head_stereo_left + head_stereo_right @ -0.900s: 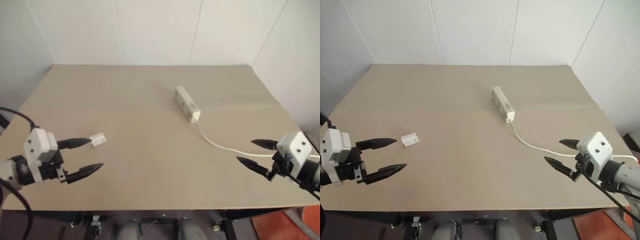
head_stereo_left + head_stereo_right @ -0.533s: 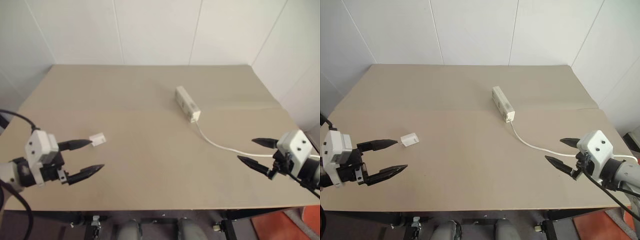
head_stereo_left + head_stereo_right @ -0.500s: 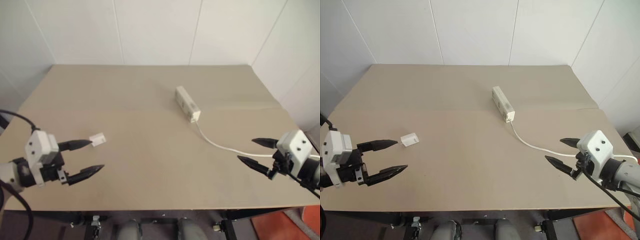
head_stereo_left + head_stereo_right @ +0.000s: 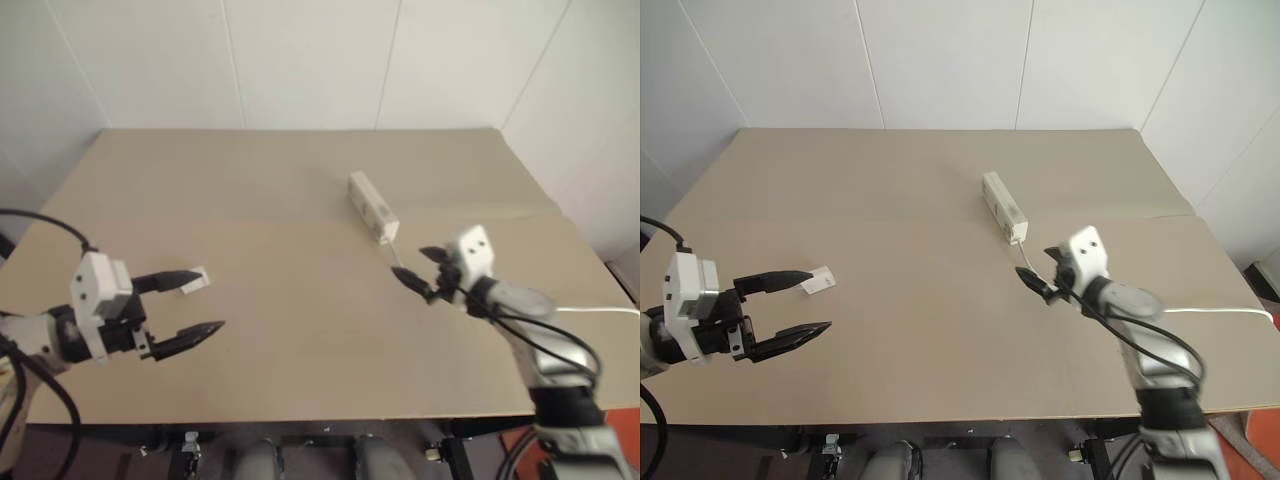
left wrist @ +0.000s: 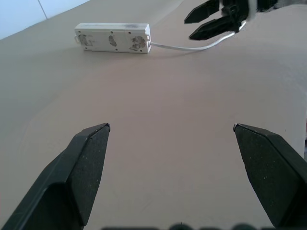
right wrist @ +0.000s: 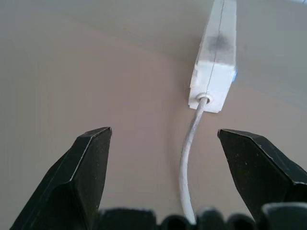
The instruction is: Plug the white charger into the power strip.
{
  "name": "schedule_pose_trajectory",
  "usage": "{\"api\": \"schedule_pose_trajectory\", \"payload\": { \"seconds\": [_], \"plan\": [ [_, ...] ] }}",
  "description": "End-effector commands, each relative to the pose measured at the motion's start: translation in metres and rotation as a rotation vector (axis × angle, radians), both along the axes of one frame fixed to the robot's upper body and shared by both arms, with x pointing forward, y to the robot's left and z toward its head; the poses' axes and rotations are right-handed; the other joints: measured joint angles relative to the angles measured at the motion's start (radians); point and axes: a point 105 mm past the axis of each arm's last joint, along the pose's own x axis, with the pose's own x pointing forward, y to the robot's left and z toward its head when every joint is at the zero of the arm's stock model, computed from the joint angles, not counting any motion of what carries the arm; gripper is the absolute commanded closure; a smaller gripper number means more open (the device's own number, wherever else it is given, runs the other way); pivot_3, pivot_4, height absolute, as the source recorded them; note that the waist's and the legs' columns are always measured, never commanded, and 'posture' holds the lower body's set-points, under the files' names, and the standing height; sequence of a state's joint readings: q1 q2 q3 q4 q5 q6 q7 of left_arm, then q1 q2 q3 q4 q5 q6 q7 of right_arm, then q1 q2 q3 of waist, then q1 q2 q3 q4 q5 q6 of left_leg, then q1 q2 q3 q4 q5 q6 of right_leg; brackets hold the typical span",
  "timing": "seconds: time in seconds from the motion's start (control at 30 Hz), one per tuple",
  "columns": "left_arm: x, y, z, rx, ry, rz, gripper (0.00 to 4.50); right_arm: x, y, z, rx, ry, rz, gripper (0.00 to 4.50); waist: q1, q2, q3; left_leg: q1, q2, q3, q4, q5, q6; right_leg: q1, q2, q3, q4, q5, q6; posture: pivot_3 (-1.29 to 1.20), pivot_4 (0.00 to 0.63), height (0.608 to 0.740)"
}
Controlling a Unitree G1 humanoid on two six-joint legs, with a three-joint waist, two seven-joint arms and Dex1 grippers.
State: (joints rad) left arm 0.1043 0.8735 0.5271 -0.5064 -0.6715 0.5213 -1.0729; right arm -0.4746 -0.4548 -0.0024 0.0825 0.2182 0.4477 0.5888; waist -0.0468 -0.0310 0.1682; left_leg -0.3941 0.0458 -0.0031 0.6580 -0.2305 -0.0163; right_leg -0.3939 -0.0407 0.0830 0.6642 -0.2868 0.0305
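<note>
Looking down over your work, you have a broad tan surface (image 4: 920,330) with the power strip (image 4: 1004,206) lying near its middle toward the far side, its white cord (image 4: 1215,312) trailing off to the right edge. Your right gripper (image 4: 1042,270) hangs just beside the strip's cord end, jaws spread wide and holding nothing; in its wrist view the cord runs up between the two fingers to the strip's end face. Your left gripper (image 4: 790,305) is raised at the near left, jaws equally wide and empty, with the white charger (image 4: 819,282) lying flat on the surface just past the tip of its farther finger, well apart from the strip. Nothing is plugged in yet, so the pickup appears to come first. Watch the charger: it is small and light, and a finger closing off-centre would likely skid it away or tip it rather than trap it. Watch the right side too, since jaws closing on the cord instead of the strip's body could drag the strip round and turn its sockets away from you. You can read no brand, label or writing on the strip or the charger.
</note>
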Motion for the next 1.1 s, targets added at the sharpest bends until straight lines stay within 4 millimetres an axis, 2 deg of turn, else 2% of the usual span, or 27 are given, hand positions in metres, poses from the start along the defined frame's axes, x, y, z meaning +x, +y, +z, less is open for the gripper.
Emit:
{"api": "schedule_pose_trajectory", "payload": {
  "seconds": [0.03,0.17,0.27,0.37,0.43,0.7,0.73,0.83,0.9,1.0,1.1],
  "plan": [
    [-0.001,-0.003,0.008,0.003,-0.047,-0.014,0.0,0.017,0.006,-0.002,-0.018,-0.013,-0.028,0.25,0.003,0.0,0.0,-0.002,0.0,0.0,0.0,0.0,0.0,-0.002,0.0,0.0,0.0,0.0,0.0,0.0,0.15,0.74],
    [-0.002,-0.003,0.007,0.002,-0.046,-0.01,0.0,0.04,0.009,-0.017,-0.022,0.031,-0.104,0.25,0.002,0.0,0.0,-0.01,-0.001,0.0,0.0,0.0,0.0,-0.01,-0.002,-0.001,0.001,0.0,0.0,0.0,0.15,0.74],
    [-0.003,-0.003,0.007,0.002,-0.047,-0.007,0.0,0.05,0.004,-0.026,-0.051,0.043,-0.155,0.25,-0.002,0.0,0.0,-0.009,0.0,0.0,0.0,0.0,0.0,-0.01,-0.002,-0.001,0.002,0.001,-0.001,0.0,0.15,0.74],
    [-0.004,-0.003,0.007,0.001,-0.049,-0.004,0.0,0.056,0.0,-0.028,-0.028,0.052,-0.171,0.82,-0.003,0.0,0.0,-0.008,0.0,0.0,0.0,0.0,0.0,-0.01,-0.002,-0.001,0.002,0.001,-0.001,0.0,0.15,0.74],
    [-0.005,-0.003,0.008,0.002,-0.051,-0.002,0.0,0.058,0.001,-0.029,-0.023,0.056,-0.161,1.38,-0.005,0.0,0.0,-0.008,0.0,0.0,0.0,0.0,0.0,-0.009,-0.002,-0.001,0.002,0.001,-0.001,0.0,0.15,0.74],
    [-0.005,-0.003,0.009,0.004,-0.059,-0.005,0.0,0.056,0.004,-0.037,-0.034,0.071,-0.13,4.26,-0.015,0.0,-0.001,-0.004,0.0,0.0,0.0,0.0,0.0,-0.004,-0.002,-0.001,0.002,0.001,-0.001,0.0,0.15,0.74],
    [-0.006,-0.004,0.008,0.004,-0.06,-0.006,0.0,0.056,0.003,-0.037,-0.036,0.071,-0.131,4.48,-0.016,0.0,-0.001,-0.004,0.0,0.0,0.0,0.0,0.0,-0.004,-0.002,-0.001,0.002,0.001,-0.001,0.0,0.15,0.74],
    [-0.006,-0.005,0.009,0.003,-0.061,-0.009,0.0,0.057,0.001,-0.033,-0.101,0.004,-0.144,4.48,-0.017,0.0,-0.001,-0.004,0.0,0.0,0.0,0.0,0.0,-0.005,-0.002,-0.001,0.002,0.001,-0.001,0.0,0.15,0.74],
    [-0.006,-0.005,0.009,0.002,-0.061,-0.012,0.0,0.054,0.003,-0.023,-0.216,-0.139,-0.107,4.48,-0.016,0.0,0.0,-0.004,0.0,0.0,0.0,0.0,0.0,-0.005,-0.002,-0.001,0.002,0.001,-0.001,0.0,0.15,0.74],
    [-0.006,-0.006,0.008,0.001,-0.059,-0.013,0.0,0.032,0.01,-0.011,-0.4,-0.379,0.06,4.48,-0.012,0.0,0.0,-0.007,0.0,0.0,0.0,0.0,0.0,-0.008,-0.002,-0.001,0.001,0.001,-0.001,0.0,0.15,0.74],
    [-0.005,-0.007,0.007,-0.001,-0.055,-0.018,0.0,0.011,0.01,-0.015,-0.592,-0.528,0.202,4.48,-0.012,0.0,0.0,-0.011,-0.001,0.0,0.0,0.0,0.0,-0.011,-0.002,-0.001,0.001,0.001,-0.001,0.0,0.15,0.74]
  ]
}}
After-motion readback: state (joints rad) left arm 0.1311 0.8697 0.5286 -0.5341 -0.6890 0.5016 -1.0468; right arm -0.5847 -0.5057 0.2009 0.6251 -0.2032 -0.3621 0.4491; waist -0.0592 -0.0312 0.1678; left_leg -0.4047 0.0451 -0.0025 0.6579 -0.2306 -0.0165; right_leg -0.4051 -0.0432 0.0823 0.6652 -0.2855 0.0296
